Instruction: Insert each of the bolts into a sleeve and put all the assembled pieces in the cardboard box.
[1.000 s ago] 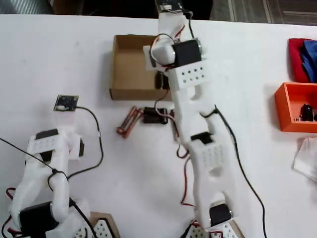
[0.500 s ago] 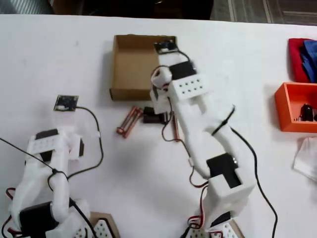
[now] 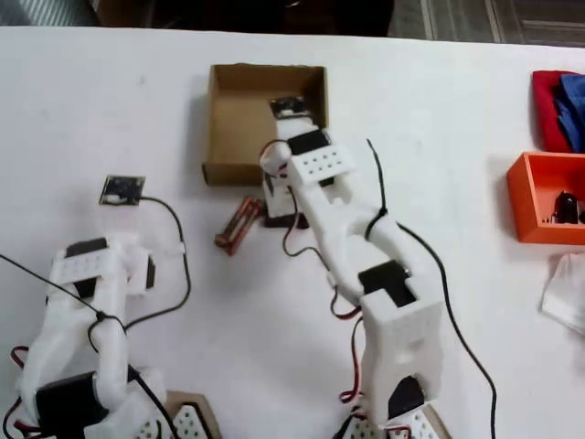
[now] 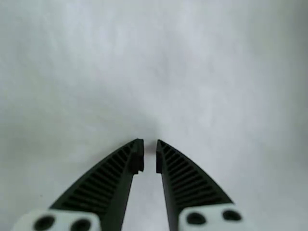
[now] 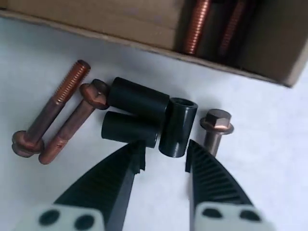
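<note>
Copper bolts [image 5: 53,108] and black sleeves [image 5: 137,98] lie in a small heap on the white table [image 3: 110,91], just at 6 o'clock from the box [image 3: 242,110] in the high view. Two bolts are side by side at the 9 o'clock end of the heap. Three sleeves touch one another beside them, and a third bolt [image 5: 215,126] lies just beside the last sleeve [image 5: 178,126], on the far side from the pair. Inside the box are some pieces [image 5: 197,24] — copper threads with something dark at them, probably already assembled, though I cannot tell how many. The right gripper [image 5: 164,153] hangs low over the heap and is empty. Its jaws are apart a little wider than a sleeve, one at each side of the near end of that last sleeve, and are not yet touching it. The left gripper [image 4: 149,156] is almost closed, with only a thin slit between the tips and nothing in it. It is over bare table at about 8 o'clock, well apart from the parts. I judge the step in hand is to take one sleeve for the next assembly. The next move calls for going down a little and closing on this sleeve without pushing its neighbours — one of them touches it. After that a bolt must be brought in line with its hole, which likely needs the other arm.
</note>
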